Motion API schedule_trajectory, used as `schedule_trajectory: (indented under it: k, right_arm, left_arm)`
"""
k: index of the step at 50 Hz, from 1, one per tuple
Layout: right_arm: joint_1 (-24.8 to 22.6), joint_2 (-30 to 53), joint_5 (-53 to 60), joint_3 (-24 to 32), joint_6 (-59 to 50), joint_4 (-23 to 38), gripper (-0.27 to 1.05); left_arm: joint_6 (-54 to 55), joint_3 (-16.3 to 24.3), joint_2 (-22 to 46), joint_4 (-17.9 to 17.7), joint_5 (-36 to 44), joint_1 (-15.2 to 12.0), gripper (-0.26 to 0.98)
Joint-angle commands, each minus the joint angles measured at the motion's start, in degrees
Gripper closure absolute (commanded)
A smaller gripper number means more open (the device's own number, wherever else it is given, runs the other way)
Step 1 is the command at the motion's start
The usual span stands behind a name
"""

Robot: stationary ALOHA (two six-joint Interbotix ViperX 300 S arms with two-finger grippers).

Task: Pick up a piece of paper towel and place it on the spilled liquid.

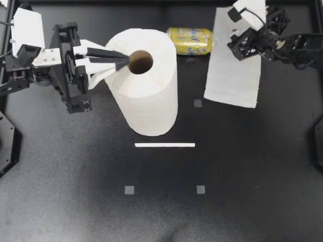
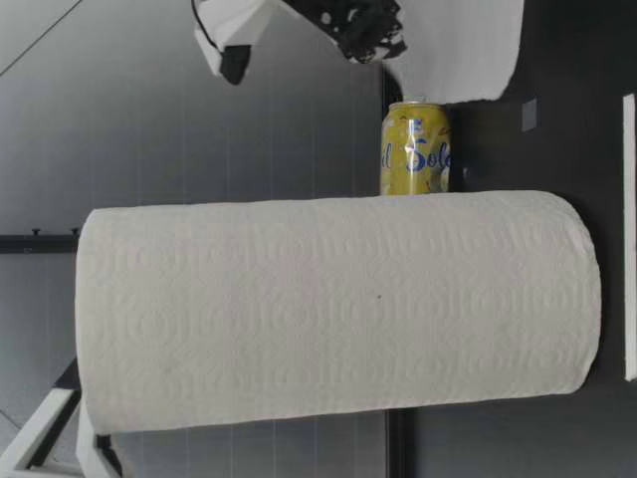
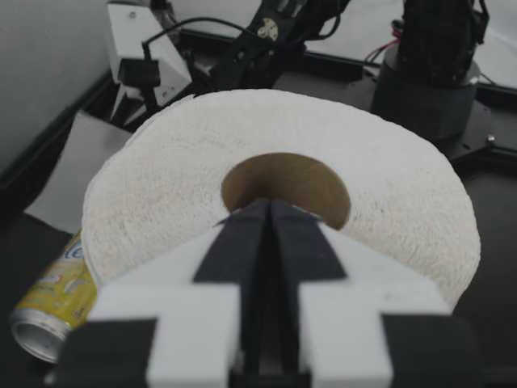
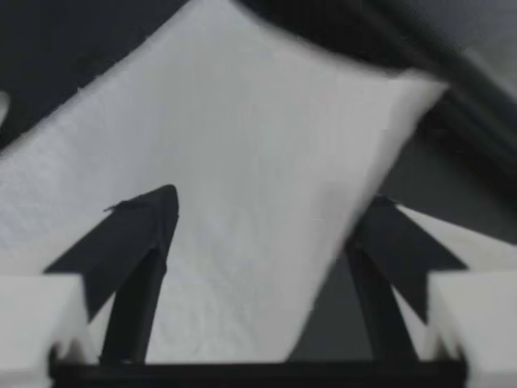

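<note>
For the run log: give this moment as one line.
left pincer: shut, at roll core | right pincer: open over loose sheet | can: on its side

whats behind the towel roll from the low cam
A yellow can lying on its side, one end covered by the roll; farther back, a loose sheet. Anything else behind the roll is hidden.

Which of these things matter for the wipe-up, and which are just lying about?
Job: paper towel sheet; paper towel roll; tipped yellow can, likely the spill's source.
Lying about: white strip; grey square markers.
</note>
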State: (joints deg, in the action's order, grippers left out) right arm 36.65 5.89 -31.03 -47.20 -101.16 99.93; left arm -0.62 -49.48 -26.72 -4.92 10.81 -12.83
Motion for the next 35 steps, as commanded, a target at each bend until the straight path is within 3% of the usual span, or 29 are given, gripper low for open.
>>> schedule_trajectory:
  k: [1, 19, 35]
  right_arm:
    - [0.4, -3.4, -2.1, 0.1, 0.1, -0.5, 0.06]
    - [-2.0, -16.0, -2.5, -2.8, 0.2, -0.9, 0.06]
    - [-15.0, -30.6, 4.9, -2.9, 0.0, -1.1, 0.07]
  left_arm:
    - [-0.2, 0.5, -0.4, -0.1, 1.4, -0.1, 0.58]
    - [-0.5, 0.6, -1.1, 0.5, 6.9, 0.4, 0.58]
    - [-0.8, 0.1, -4.7, 1.5, 7.7, 4.1, 0.58]
